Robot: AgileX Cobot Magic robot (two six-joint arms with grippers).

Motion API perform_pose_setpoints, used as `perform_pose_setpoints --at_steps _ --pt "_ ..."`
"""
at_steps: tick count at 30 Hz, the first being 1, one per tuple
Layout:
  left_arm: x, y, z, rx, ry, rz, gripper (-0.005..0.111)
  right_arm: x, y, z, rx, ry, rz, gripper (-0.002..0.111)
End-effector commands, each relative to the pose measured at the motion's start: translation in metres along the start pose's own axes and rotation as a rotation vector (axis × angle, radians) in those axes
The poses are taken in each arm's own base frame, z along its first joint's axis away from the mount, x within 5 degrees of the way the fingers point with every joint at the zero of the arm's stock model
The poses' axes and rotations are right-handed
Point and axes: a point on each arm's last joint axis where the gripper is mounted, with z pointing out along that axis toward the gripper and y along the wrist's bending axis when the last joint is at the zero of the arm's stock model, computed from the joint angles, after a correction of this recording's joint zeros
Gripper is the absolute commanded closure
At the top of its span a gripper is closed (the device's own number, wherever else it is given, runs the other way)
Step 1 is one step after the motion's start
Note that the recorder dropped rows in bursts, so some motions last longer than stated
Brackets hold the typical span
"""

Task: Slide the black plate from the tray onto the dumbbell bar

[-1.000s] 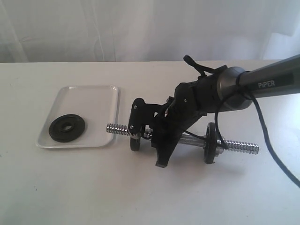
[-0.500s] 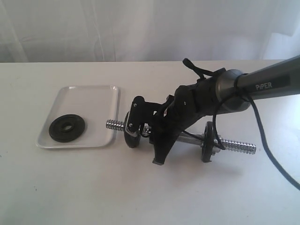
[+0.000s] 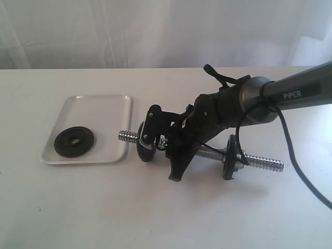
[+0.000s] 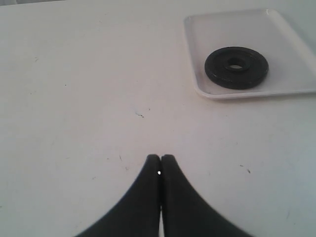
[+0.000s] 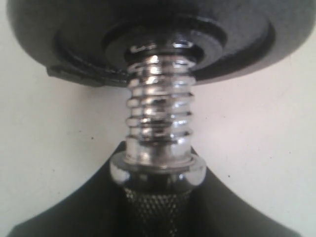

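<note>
The small, flat, round black plate [image 3: 74,142] with a centre hole lies flat in the shallow, pale silvery-white rectangular tray [image 3: 98,106]. It sits at the tray's left side, well apart from the right tool [image 3: 164,147].

That tool is clamped around the chrome threaded dumbbell bar [image 3: 128,137], just beside a black disc [image 3: 147,149] already on the bar. A second black disc [image 3: 231,155] sits farther along. The bar's bare threaded end points at the tray and overlaps its right rim from where I stand. I cannot tell whether it touches the rim.

The tool's dark body hides the middle of the bar, so the pads themselves are hard to make out. In the right wrist view threads, a collar and knurled metal show. The disc there is blurred and cut off at the edges.

The left tool [image 4: 160,170] has its fingers pressed together on nothing, above the white tabletop [image 4: 74,98]. The plate and tray are well apart from it.
</note>
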Motion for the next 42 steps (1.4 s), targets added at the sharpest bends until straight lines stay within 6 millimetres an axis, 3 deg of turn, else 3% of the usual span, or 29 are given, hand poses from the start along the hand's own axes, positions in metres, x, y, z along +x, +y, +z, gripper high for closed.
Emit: perform_pose_setpoints --at_steps 1,7,13,20,26,28,29,30,31,32,33,34,36,40,42 --pt "-0.009 -0.002 0.0 0.03 -0.106 -0.106 0.107 -0.001 -0.005 -0.003 0.021 -0.017 0.034 0.108" --pt "-0.034 0.0 -0.007 0.085 -0.39 -0.422 0.107 0.005 0.0 0.01 0.003 0.005 0.036 0.108" --pt "-0.053 0.007 -0.017 0.103 -0.623 -0.566 0.107 0.008 0.002 0.02 0.008 0.008 0.031 0.108" --pt "-0.115 0.006 -0.036 0.098 -0.644 -0.426 0.107 0.008 0.002 0.019 0.008 0.008 0.033 0.108" --pt "-0.177 0.006 -0.015 0.05 -0.458 -0.251 0.107 0.008 0.002 0.019 0.002 0.011 0.036 0.108" --pt "-0.209 0.007 0.006 0.031 -0.33 -0.175 0.107 0.008 0.002 0.019 0.002 0.011 0.036 0.108" --pt "-0.228 0.008 0.028 0.016 -0.219 -0.117 0.107 0.008 0.002 0.019 0.001 0.01 0.041 0.108" --pt "-0.235 0.008 0.038 0.012 -0.173 -0.094 0.107 0.008 0.002 0.019 0.001 0.009 0.046 0.108" --pt "-0.25 0.008 0.065 0.009 -0.055 -0.039 0.107 0.008 0.002 0.019 0.001 0.007 0.052 0.108" --pt "-0.252 0.008 0.082 0.011 0.021 -0.02 0.107 0.008 0.002 0.019 0.001 0.007 0.052 0.108" --pt "-0.259 0.008 0.116 0.022 0.155 0.005 0.107 0.008 0.002 0.019 0.001 0.007 0.052 0.108" --pt "-0.262 0.007 0.13 0.033 0.202 0.01 0.107 0.008 0.002 0.019 0.001 0.007 0.052 0.108" --pt "-0.251 -0.004 0.198 0.127 0.433 0.066 0.107 0.008 0.002 0.019 -0.003 0.01 0.055 0.108" --pt "-0.228 -0.035 0.279 0.21 0.571 0.127 0.107 0.009 0.003 0.019 -0.013 0.015 0.058 0.108" --pt "-0.208 -0.059 0.308 0.264 0.642 0.186 0.107 0.009 0.004 0.019 -0.02 0.02 0.058 0.108"
